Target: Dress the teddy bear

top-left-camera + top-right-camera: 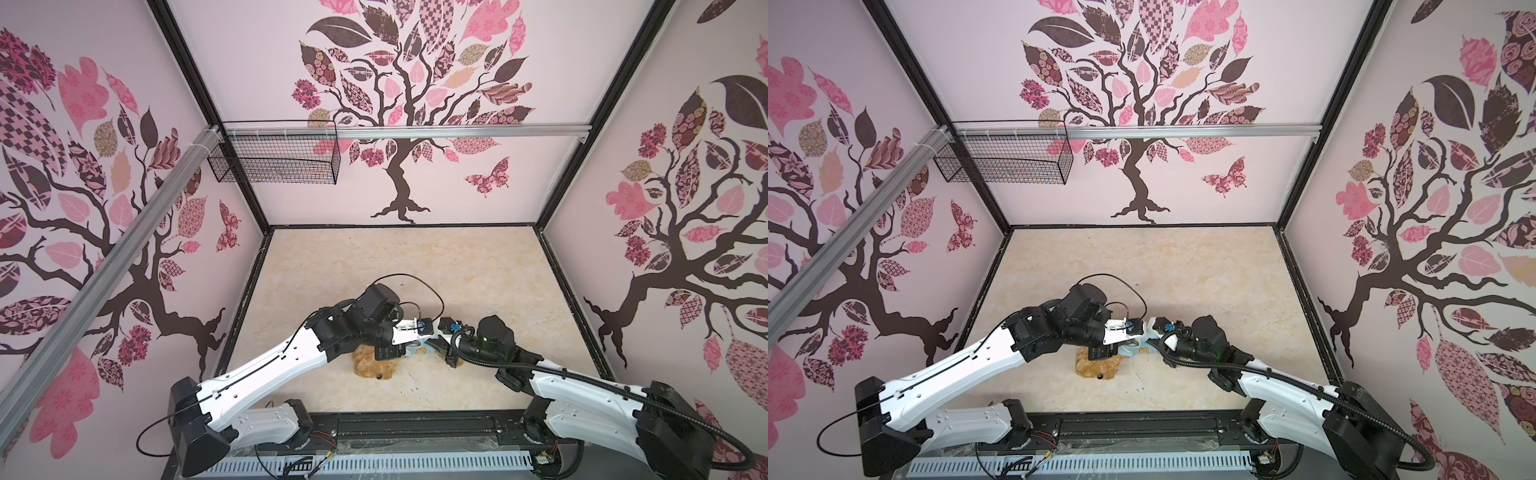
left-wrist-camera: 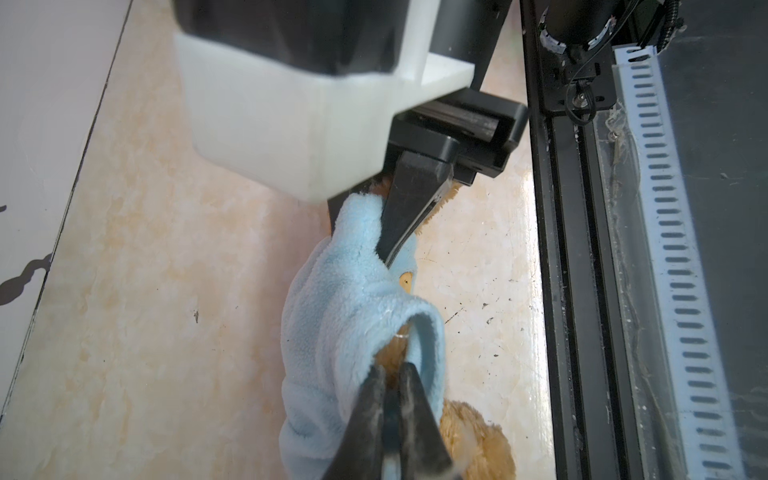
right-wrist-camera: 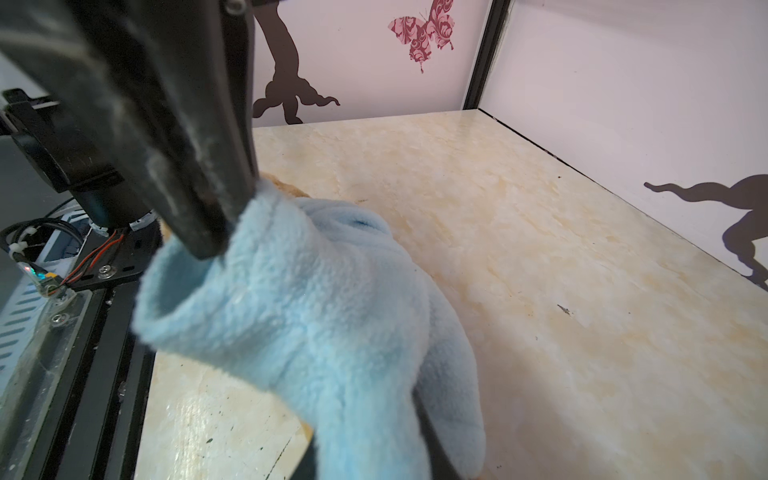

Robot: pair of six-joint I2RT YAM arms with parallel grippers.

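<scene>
The golden-brown teddy bear (image 1: 372, 366) lies near the table's front edge, partly hidden under my left wrist; in the left wrist view its fur (image 2: 478, 440) shows beside the light-blue shirt (image 2: 332, 316). In both top views the shirt (image 1: 417, 351) hangs stretched between the two grippers. My left gripper (image 2: 392, 370) is shut on the rim of one shirt opening, with bear fur just behind the tips. My right gripper (image 2: 361, 241) is shut on the opposite end of the shirt. In the right wrist view the shirt (image 3: 316, 316) covers its fingers.
A black wire basket (image 1: 274, 160) hangs from the aluminium rail on the back wall. The black frame rail (image 1: 415, 424) runs along the table's front edge, close to the bear. Patterned walls close in three sides. A black cable loops above the left wrist.
</scene>
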